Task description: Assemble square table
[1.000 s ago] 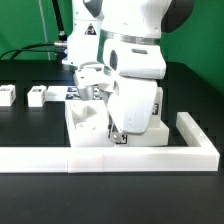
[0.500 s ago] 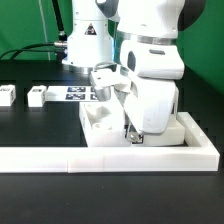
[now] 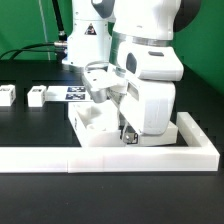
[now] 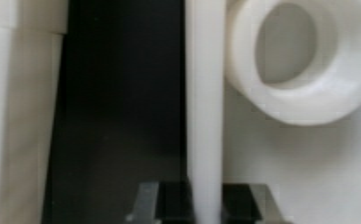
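Note:
The square table's white slab (image 3: 92,124) lies in the corner of the long white barrier (image 3: 110,156), one round socket (image 4: 310,60) showing in the wrist view. My gripper (image 3: 127,136) reaches down at the slab's front edge. It is shut on the slab's thin raised rim (image 4: 205,100), which runs straight between the two dark fingers (image 4: 159,203). Two white block legs (image 3: 7,95) (image 3: 38,96) stand apart on the black table at the exterior view's left. The arm hides much of the slab.
The marker board (image 3: 72,94) lies flat behind the slab, next to the robot's base (image 3: 85,45). The L-shaped barrier bounds the front and the exterior view's right side.
The gripper and the held slab slid toward the exterior view's right, then back toward its left. The jaws stayed shut on the rim.

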`<control>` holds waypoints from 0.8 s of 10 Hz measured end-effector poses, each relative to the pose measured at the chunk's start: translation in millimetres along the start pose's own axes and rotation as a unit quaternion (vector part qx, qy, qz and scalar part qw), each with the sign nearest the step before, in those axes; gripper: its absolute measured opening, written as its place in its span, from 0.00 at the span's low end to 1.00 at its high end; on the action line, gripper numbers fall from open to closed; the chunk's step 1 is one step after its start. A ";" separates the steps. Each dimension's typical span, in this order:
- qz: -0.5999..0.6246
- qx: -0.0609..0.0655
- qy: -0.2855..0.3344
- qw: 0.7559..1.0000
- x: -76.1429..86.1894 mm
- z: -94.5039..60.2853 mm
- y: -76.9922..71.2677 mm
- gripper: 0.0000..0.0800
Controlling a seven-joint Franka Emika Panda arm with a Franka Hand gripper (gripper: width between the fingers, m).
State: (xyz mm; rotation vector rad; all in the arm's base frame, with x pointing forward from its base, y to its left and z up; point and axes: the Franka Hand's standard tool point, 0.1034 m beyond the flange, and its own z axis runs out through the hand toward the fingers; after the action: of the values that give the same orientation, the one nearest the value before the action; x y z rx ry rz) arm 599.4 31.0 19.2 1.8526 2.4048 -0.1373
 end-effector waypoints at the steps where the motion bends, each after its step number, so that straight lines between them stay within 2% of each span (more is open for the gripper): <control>1: -0.025 0.001 -0.004 1.000 -2.5 0.5 -0.6 0.07; 3: -0.087 0.003 -0.015 0.996 -2.2 -0.2 0.1 0.07; 4: -0.117 0.008 -0.018 0.993 2.3 -1.7 1.5 0.07; 6: -0.224 0.026 -0.027 0.974 13.7 -3.3 4.1 0.07; 8: -0.273 0.030 -0.030 0.961 10.1 -1.0 1.5 0.07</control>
State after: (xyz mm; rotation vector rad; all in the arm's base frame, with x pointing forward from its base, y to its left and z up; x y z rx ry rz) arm 598.2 41.3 18.8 1.1310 2.8236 -0.3043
